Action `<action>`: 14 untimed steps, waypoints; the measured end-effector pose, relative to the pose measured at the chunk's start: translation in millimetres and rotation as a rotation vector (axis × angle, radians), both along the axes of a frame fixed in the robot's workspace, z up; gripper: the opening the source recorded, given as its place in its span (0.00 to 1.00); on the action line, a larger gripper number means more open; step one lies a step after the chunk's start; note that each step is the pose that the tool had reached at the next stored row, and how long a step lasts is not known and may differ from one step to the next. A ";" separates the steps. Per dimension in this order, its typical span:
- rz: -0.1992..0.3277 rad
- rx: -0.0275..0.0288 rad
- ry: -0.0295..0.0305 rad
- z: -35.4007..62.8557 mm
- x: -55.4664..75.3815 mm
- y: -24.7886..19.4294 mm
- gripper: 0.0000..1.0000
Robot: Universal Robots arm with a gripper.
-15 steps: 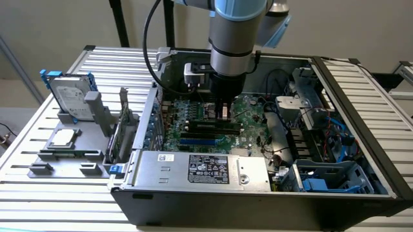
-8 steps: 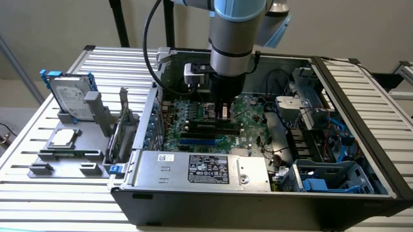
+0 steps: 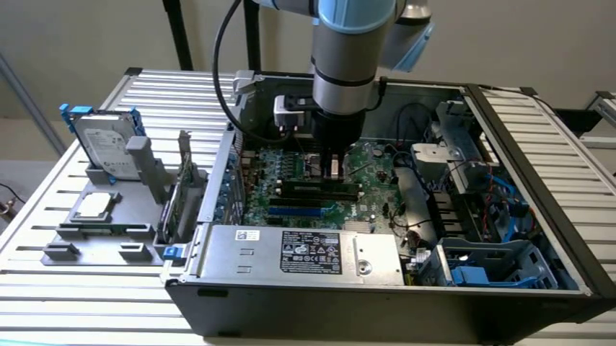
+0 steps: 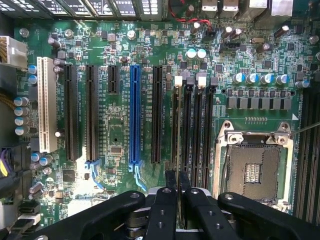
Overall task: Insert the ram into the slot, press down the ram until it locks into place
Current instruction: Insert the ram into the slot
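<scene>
I get the ram (image 3: 318,189) mid-frame in the slot (image 4: 177,81) under the arm (image 3: 347,65) in the exterior view; wrist view adds a thin dark edge-on strip, gripper (image 4: 177,175) clenched shut just over it.

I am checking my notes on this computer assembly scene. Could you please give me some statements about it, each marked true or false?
1. The gripper is over the green motherboard, inside the open case. True.
2. The gripper is wide open and holds nothing. False: it is closed on the ram.
3. The CPU socket carries a cooler. False: it is uncovered.
4. The hard drive stands outside the case, at the exterior view's left. True.
5. All the long slots on the motherboard are black. False: there is also a blue slot and a white slot.
</scene>
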State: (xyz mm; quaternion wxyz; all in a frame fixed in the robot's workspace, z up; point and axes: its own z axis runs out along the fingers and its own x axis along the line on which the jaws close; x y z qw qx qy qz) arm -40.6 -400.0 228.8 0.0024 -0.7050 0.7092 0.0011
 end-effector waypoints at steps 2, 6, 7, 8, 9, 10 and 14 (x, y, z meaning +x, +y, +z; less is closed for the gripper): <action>0.000 -0.0001 -0.0005 -0.4 -0.2 0.0 0.13; 0.000 -0.0001 -0.0011 -1.0 -0.9 0.0 0.13; 0.000 -0.0002 -0.0012 -1.2 -1.0 0.0 0.13; 0.000 -0.0001 -0.0013 -1.4 -1.1 0.0 0.13; 0.000 -0.0001 -0.0014 -1.5 -1.1 0.0 0.13; 0.000 -0.0001 -0.0013 -1.5 -1.1 0.0 0.13; 0.000 0.0000 -0.0014 -1.6 -1.2 -0.1 0.13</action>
